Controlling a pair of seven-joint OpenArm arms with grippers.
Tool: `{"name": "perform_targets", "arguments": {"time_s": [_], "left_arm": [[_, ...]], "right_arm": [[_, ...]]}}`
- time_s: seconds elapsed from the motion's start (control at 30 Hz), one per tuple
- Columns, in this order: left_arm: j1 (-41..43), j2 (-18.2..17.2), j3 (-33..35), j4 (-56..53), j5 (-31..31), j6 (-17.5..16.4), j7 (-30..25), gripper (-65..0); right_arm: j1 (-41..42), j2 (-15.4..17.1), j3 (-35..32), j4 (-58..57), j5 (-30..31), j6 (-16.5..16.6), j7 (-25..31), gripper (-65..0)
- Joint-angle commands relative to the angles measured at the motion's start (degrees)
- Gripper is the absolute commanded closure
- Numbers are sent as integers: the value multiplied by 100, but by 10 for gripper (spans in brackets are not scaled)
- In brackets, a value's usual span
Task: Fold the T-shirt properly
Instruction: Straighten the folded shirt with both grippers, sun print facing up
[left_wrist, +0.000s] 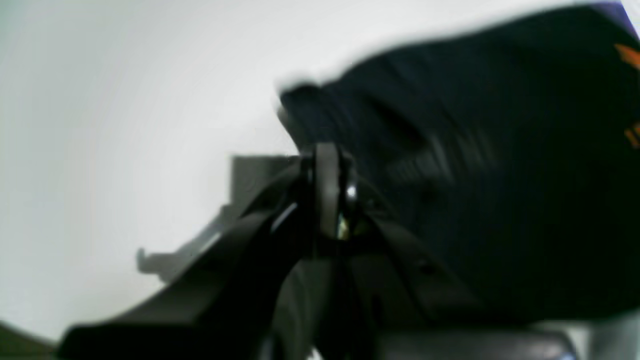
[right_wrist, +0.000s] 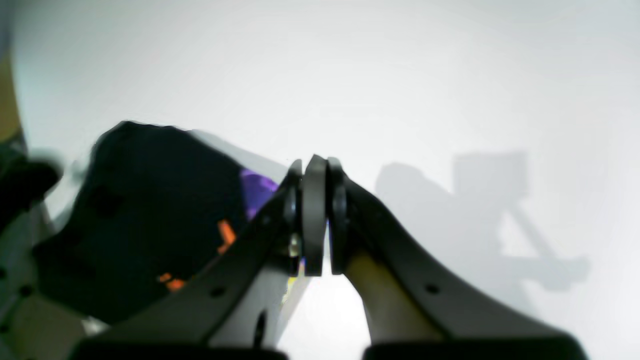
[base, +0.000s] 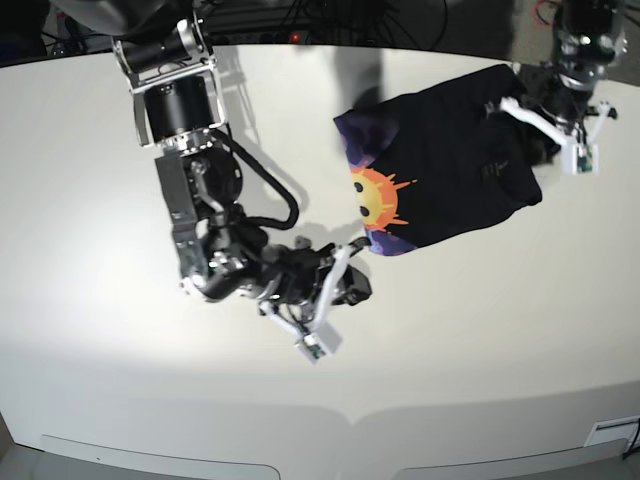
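The black T-shirt (base: 450, 160) lies bunched at the table's far right, with its orange sun-face and purple print showing at its left end. My right gripper (base: 357, 240) is shut beside the shirt's lower left corner; in the right wrist view its fingers (right_wrist: 315, 200) are pressed together with the shirt (right_wrist: 150, 210) to their left. My left gripper (base: 497, 106) is at the shirt's upper right edge. In the blurred left wrist view it (left_wrist: 327, 170) is shut at the edge of the dark cloth (left_wrist: 500, 150).
The white table (base: 100, 380) spreads left and front of the shirt. The right arm's bulky links (base: 190, 120) and cables stretch from the far left toward the middle. The left arm's base (base: 585, 40) stands at the far right corner.
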Motion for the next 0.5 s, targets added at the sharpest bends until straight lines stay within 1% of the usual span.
{"name": "perform_targets", "arguments": {"time_s": [0.0,0.1,0.17,0.23,0.3,0.37,0.4,0.47], "left_arm": [[105,94,-26,122,-7,-219,-164,0],[361,437,-17,120,-70,-772,-240,0],[485,562,-17,114,-118,-942,-428,0],[516,629,-17,107,-111,-953,-474,0],[518,647,-17,70,-111,-953,-470,0],[509,643,-20,-109,-109,-953,-485,0],[494,645,-20,-256,-111,-953,-514,0],[393,645,-20,-651,-111,-951,-608,0]], "right_arm": [[160,-48,-118,0,17,35,260,0],[190,-66,-516,-341,-219,22,636,0],[208,-155,-682,-586,-372,15,848,0],[205,-306,-723,-833,-699,15,986,0],[210,-433,-717,-1099,-1226,13,1121,0],[223,-479,-717,-1349,-1687,7,1379,0],[221,-476,-717,-1432,-1786,-35,1458,0],[219,-461,-717,-1513,-1906,-114,1399,0]]}}
